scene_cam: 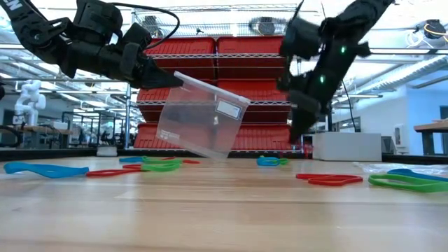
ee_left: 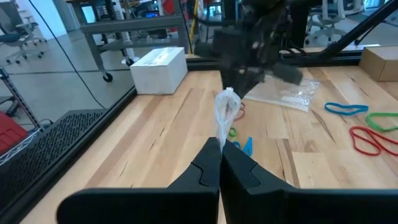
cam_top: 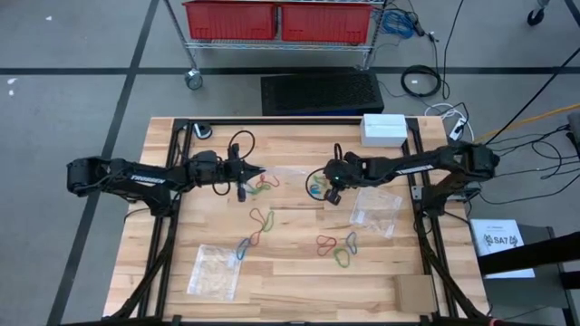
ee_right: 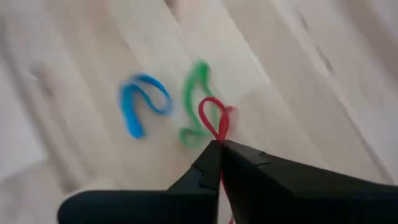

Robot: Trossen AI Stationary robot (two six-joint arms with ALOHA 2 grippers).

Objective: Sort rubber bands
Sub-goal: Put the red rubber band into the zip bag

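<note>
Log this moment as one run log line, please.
left gripper: shut on clear bag, lifted | right gripper: shut on red band | table: other bands loose

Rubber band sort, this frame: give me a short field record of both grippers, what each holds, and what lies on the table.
left gripper: shut on clear bag, holding it up above the table
right gripper: shut on red band, low over the table
beside red band: green band and blue band, loose on the wood
other bands: red, blue and green loops scattered over the table
other bags: one flat at front left, one right of centre
white box: far right edge
</note>
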